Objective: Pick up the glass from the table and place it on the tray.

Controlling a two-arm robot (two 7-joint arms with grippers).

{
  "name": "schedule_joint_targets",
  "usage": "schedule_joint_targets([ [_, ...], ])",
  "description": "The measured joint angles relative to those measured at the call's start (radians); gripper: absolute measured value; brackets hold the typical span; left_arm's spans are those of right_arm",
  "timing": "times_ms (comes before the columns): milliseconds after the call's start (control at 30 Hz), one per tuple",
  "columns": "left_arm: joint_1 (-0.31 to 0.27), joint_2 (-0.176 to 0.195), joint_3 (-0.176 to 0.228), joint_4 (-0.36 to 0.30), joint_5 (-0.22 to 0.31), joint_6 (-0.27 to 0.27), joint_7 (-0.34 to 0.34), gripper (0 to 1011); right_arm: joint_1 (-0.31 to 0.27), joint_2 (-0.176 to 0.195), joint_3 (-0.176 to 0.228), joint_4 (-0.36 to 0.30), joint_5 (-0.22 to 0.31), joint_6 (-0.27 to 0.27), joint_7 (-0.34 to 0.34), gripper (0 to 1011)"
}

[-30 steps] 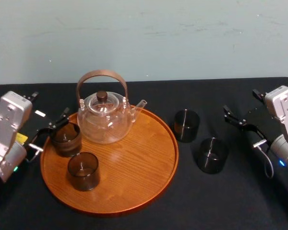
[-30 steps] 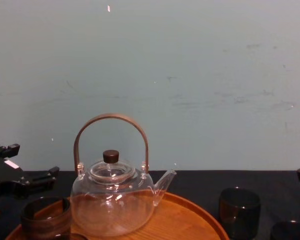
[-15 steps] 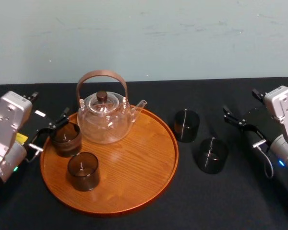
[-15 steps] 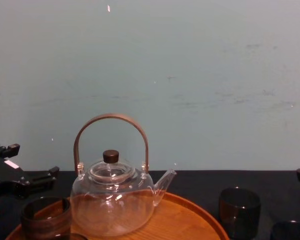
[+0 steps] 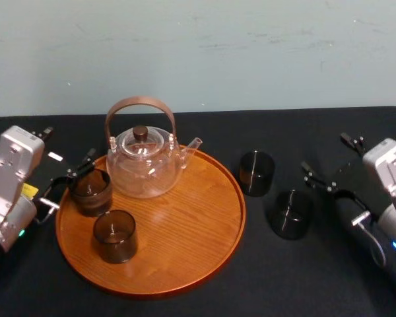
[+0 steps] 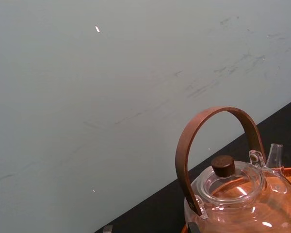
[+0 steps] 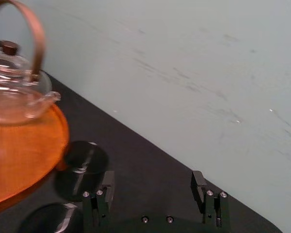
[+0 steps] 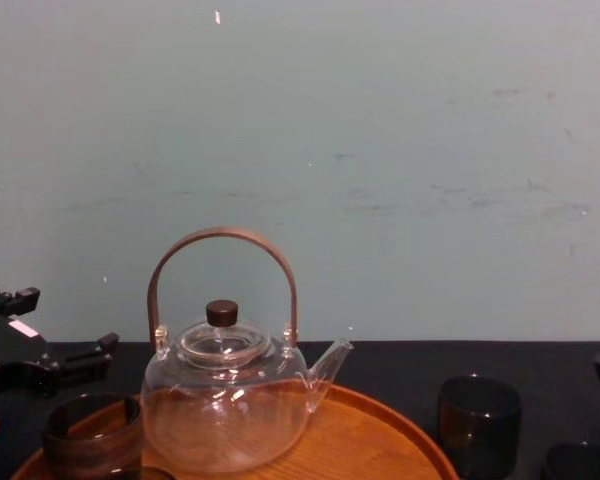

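Head view shows the right gripper (image 5: pixel 327 162) near the right edge of the frame, its fingers spread wide and holding nothing; just to its left the near glass (image 5: pixel 292 214) stands on the black table (image 5: pixel 303 277); the far glass (image 5: pixel 257 173) stands a little higher in the frame, close to the rim of the tray (image 5: pixel 185 244); on the tray are the teapot (image 5: pixel 144 162), the upper tray glass (image 5: pixel 90 191) and the lower tray glass (image 5: pixel 115 236); the left gripper (image 5: pixel 67 179), also spread, is at the tray's left edge beside the upper tray glass. I judge the work about half done; two glasses are left on the table, and none is grasped yet.
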Motion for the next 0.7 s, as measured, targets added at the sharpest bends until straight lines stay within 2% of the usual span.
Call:
schedule_joint_targets([
  [167,0.0,0.0,0.0,0.0,0.0,0.0,0.0,1001,-0.08,0.039,0.019,-0.089,0.0,0.001,0.01,1003],
  [400,0.0,0.0,0.0,0.0,0.0,0.0,0.0,1001,-0.174,0.077,0.037,-0.176,-0.009,0.008,0.015,1003],
  [700,0.0,0.0,0.0,0.0,0.0,0.0,0.0,1001,-0.245,0.092,0.059,-0.219,0.0,0.0,0.043,1002],
])
